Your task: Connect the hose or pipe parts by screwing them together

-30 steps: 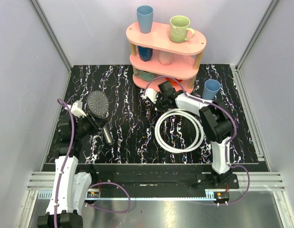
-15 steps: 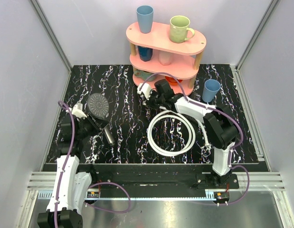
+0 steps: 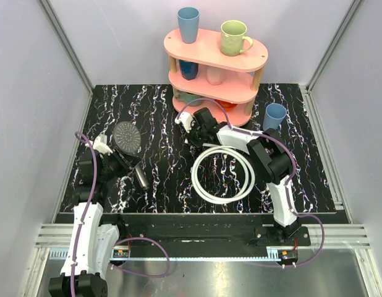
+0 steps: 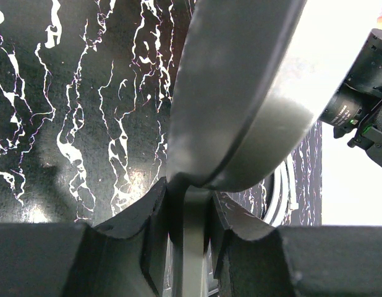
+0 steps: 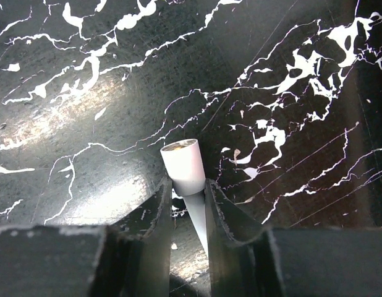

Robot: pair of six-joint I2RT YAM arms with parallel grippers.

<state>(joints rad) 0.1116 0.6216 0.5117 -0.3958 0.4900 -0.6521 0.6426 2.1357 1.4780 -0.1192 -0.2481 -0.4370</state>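
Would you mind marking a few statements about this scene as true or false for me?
1. The left end effector is clamped on the neck of the shower head. True.
2. The right end effector holds one end of the white hose. True.
3. The hose is already screwed onto the shower head. False: the two are apart, each held by a different arm.
4. A green mug stands on the top tier of the pink shelf. True.
5. The table holds no cup. False: a blue cup stands on it, to the right of the shelf.
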